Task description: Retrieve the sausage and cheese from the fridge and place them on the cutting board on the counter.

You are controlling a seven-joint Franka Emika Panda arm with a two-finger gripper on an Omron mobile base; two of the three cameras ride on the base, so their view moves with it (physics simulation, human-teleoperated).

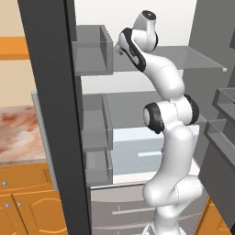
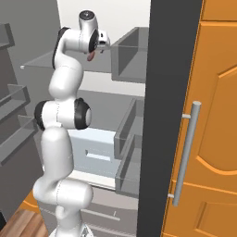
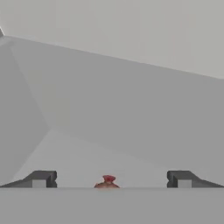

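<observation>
The fridge (image 1: pixel 55 114) stands open, both doors swung out, with grey door bins on either side and grey shelves across the interior. The arm rises from the base and reaches up into the upper part of the cabinet, the hand level with the top shelf (image 1: pixel 193 57).

In the hand view the gripper (image 3: pixel 111 179) has its two dark fingertips (image 3: pixel 41 178) set wide apart, one at the left and one at the right of the lower edge. Between them, at the very bottom, sits the reddish-brown rounded end of the sausage (image 3: pixel 106 182). The tips are well clear of it on both sides, with no contact visible. Beyond it lie the plain grey shelf surface and the fridge's back wall.

In the right base view a small reddish shape, the sausage (image 2: pixel 91 56), shows just below the hand, to the left of the upper door bin (image 2: pixel 132 58). Whether it rests on the shelf or hangs at the hand cannot be told from this angle. The gripper (image 2: pixel 99 46) itself is too small there to read its fingers.

In the left base view the hand is turned away toward the fridge interior. To the left, past the open door, the pinkish marbled counter (image 1: pixel 18 133) sits over orange cabinets (image 1: pixel 27 202). An orange cabinet door behind the open fridge door's grey bar handle (image 2: pixel 187 152) stands at the right of the right base view.
</observation>
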